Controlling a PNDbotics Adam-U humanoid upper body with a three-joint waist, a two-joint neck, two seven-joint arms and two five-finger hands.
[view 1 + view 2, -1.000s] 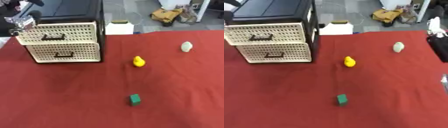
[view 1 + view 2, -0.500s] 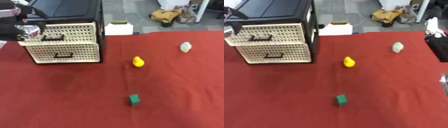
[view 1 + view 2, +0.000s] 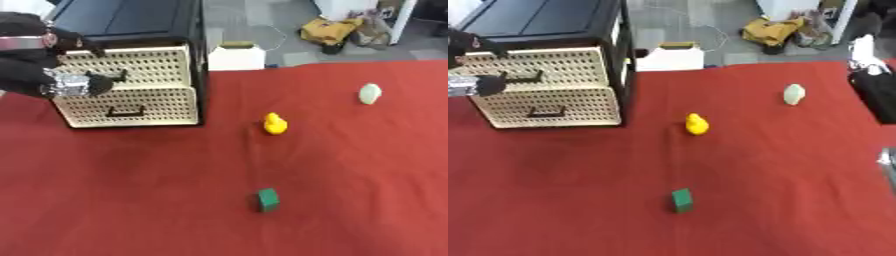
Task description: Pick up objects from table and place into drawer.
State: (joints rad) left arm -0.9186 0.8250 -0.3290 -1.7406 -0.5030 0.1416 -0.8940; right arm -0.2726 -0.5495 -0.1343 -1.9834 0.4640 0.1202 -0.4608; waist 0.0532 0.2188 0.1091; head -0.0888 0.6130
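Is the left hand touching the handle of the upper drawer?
Cannot tell. In the left eye view the left hand overlaps the upper drawer beside its handle, but no contact or gap shows plainly.

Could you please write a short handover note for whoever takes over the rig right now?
Left robot hand: at the upper drawer handle of the cream perforated drawer unit, fingers curled there; whether they grip it is unclear.
Right robot hand: only a dark shape at the right eye view's right edge, state unclear.
On the red tablecloth: yellow toy duck, small green block, pale rounded object.
Done: nothing placed; both drawers look shut.
Left: open a drawer, put all three in.
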